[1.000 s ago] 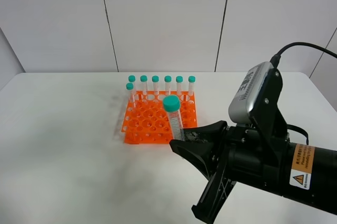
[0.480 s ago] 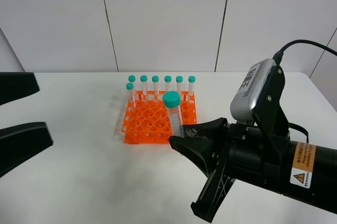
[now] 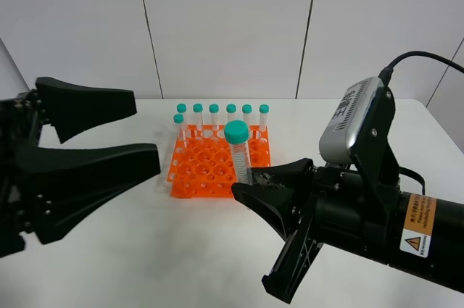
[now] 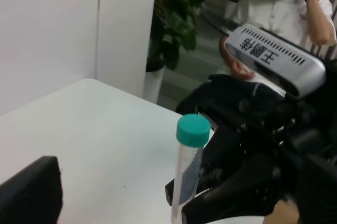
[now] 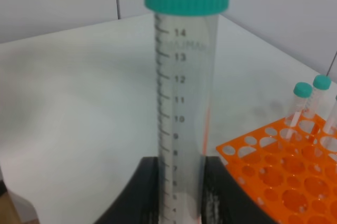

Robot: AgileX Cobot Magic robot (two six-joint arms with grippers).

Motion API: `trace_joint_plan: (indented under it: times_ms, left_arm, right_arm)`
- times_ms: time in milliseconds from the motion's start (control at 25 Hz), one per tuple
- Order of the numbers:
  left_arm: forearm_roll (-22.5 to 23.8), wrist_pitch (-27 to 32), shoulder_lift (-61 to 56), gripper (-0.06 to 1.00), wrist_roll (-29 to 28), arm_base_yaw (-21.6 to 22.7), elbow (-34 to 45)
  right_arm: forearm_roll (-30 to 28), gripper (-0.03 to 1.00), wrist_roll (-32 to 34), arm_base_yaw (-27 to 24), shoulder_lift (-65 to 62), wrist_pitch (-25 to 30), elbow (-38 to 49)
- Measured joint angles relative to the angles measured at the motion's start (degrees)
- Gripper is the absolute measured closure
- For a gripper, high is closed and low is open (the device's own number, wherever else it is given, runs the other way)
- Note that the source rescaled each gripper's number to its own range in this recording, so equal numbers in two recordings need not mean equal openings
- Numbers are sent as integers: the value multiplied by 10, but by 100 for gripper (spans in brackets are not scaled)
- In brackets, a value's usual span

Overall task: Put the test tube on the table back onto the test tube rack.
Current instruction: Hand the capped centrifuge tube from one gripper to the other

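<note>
**Right jaws hold a capped tube upright by the orange rack**

My right gripper [image 3: 249, 181] pinches the test tube [image 3: 238, 150] near its lower end. The tube stands upright with its teal cap on top. From the high camera it overlaps the near right corner of the test tube rack [image 3: 206, 170], which sits on the white table [image 3: 181, 250]. Seven matching tubes [image 3: 230, 116] stand along the rack's far edge. My left gripper [image 3: 145, 130] hangs left of the rack, apart from it, jaws spread wide and holding nothing.
</note>
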Motion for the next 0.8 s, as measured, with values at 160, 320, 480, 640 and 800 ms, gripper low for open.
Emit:
trace_joint_plan:
  times_ms: [160,320,480,640,800]
  left_arm:
    - [-7,36,57,-1,26,-1,-18]
    - [-9,65,104,-1,29,-1,-50]
    - [-10,78,133,-1,36,-1,-81]
    - [-10,91,153,-1,42,-1,-89]
    - [-10,93,164,-1,55,-1,-89]
  right_arm:
    - [0,96,0,0,0,0,0]
    - [0,96,0,0,0,0,0]
    - [0,96,0,0,0,0,0]
    - [-1,96,0,0,0,-2,0]
    - [-3,96,0,0,0,-16,0]
